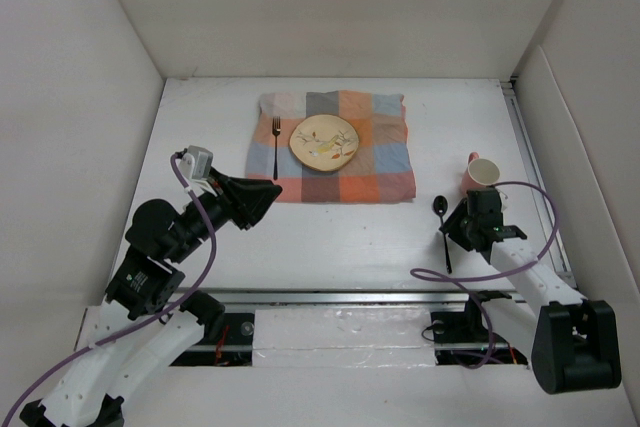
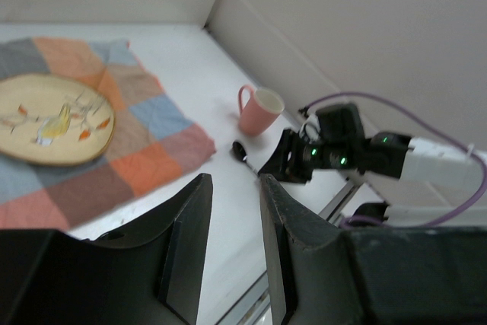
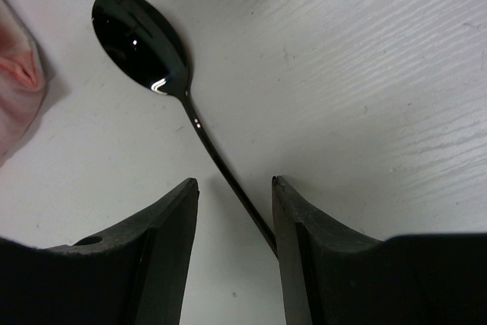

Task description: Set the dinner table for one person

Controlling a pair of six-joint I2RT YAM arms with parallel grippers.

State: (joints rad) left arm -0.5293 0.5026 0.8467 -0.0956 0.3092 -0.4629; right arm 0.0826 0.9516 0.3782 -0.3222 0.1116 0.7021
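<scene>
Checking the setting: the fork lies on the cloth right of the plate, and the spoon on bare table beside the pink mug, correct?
No: the top view shows the fork on the cloth left of the plate, not right. The spoon is on bare table beside the pink mug.

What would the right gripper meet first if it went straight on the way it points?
Probably the spoon: the right gripper points down, open, with the spoon's handle lying between its fingers. Its fingertips would likely land on the dinner table either side.
</scene>
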